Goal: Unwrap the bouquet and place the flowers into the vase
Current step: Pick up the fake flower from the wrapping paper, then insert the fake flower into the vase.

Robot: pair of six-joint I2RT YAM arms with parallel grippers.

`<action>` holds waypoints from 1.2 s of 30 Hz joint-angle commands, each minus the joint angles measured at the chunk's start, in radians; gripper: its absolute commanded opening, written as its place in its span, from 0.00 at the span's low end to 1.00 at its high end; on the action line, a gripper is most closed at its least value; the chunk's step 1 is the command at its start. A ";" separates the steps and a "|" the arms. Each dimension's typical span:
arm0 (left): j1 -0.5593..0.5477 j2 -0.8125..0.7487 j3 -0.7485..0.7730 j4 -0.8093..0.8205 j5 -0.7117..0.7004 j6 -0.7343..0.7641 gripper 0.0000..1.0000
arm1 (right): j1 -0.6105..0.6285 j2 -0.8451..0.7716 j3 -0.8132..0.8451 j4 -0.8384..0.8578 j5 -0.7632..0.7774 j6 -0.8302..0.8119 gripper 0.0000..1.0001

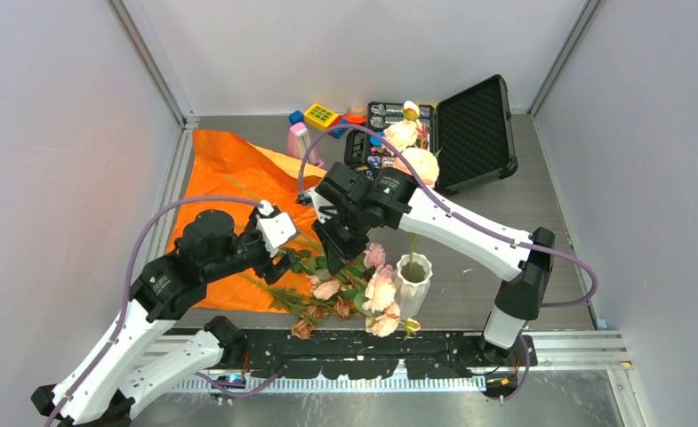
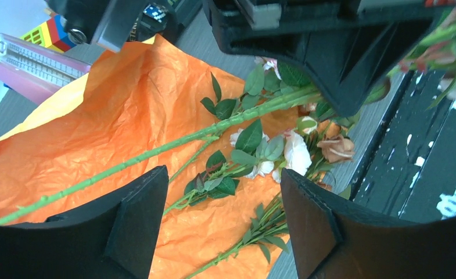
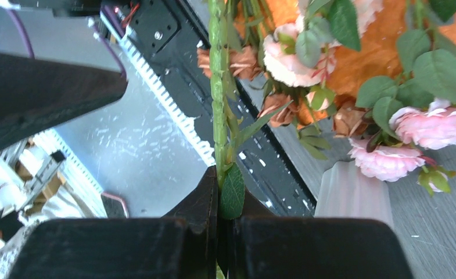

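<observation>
Jaws spread, the left gripper (image 1: 281,260) hovers over the unfolded orange paper (image 1: 229,169) in the top view. The right gripper (image 1: 334,247) points down among loose flowers (image 1: 354,289) heaped just beside the white vase (image 1: 413,283). In the left wrist view, its wide-apart fingers (image 2: 138,221) frame leafy stems (image 2: 155,152) lying on the paper. In the right wrist view, the jaws are pressed together, pinching one green stem (image 3: 216,87). The vase stands lower right, with pink roses (image 3: 388,161) by its rim.

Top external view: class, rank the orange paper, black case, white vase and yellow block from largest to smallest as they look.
1. orange paper
2. black case, lying open
3. white vase
4. yellow block, smallest, though it lies farther from the camera than the vase
</observation>
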 commanded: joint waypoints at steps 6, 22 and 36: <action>-0.058 -0.082 -0.078 0.064 -0.001 0.096 0.77 | 0.004 -0.027 0.019 -0.103 -0.159 -0.098 0.00; -0.168 -0.028 -0.111 0.087 -0.043 0.091 0.72 | 0.011 -0.033 0.021 -0.134 -0.277 -0.138 0.00; -0.229 0.019 -0.103 0.067 0.011 0.076 0.28 | 0.012 -0.043 0.030 -0.169 -0.293 -0.169 0.00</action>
